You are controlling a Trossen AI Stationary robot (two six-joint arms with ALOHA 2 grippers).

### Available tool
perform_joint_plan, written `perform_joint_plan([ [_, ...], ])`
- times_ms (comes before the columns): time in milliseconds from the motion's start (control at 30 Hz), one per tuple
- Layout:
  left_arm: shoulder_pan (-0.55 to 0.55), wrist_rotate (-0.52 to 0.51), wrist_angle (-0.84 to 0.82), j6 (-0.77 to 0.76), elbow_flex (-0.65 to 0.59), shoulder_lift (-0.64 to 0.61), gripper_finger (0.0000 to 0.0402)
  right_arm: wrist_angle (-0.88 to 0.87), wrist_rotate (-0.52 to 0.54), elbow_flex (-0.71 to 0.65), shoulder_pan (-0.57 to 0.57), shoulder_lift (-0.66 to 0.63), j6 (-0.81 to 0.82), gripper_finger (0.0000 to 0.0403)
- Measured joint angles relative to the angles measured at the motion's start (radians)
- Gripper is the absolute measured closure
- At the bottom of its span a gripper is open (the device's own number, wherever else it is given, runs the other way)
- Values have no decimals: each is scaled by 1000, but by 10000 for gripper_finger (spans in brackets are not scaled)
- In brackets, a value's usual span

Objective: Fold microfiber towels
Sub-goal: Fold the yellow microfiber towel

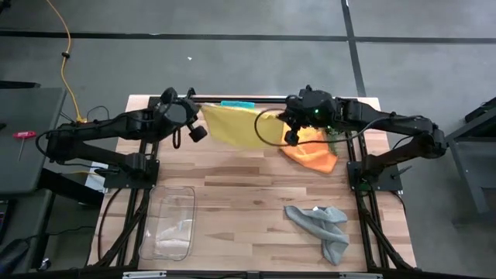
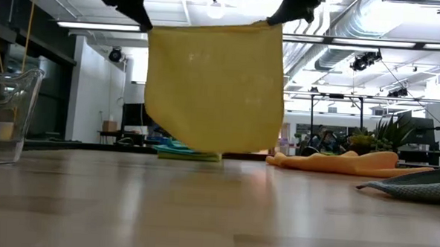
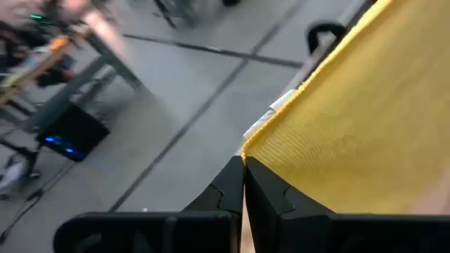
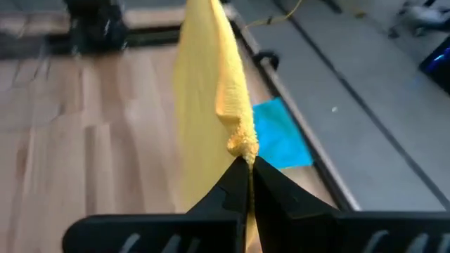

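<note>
- While the yellow towel (image 2: 214, 86) hangs above the tabletop (image 1: 256, 194), each corner sits in a closed tool: left tool (image 3: 243, 169), right tool (image 4: 249, 165).
- Such thin corner grips could slip, dropping one side.
- Lowering unevenly would skew the fold.

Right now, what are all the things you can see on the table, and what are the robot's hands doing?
yellow towel: one, yellow, hanging spread in the air above the table's far side, held at two top corners
orange towel: one, orange, bunched on the table under the right arm
grey towel: one, grey, crumpled at the near right
teal towel: one, teal, flat at the far edge
lime green towel: one, green, under the teal one
clear tray: one, see-through, near left
plant: one, green, far right
table: one, light wood
left gripper: shut on one corner
right gripper: shut on the other corner
</note>
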Motion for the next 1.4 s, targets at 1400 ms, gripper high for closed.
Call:
perform_joint_plan([
  [1400,-722,282,144,-1080,-384,250,401,-155,-222,-26,500,401,435,403],
])
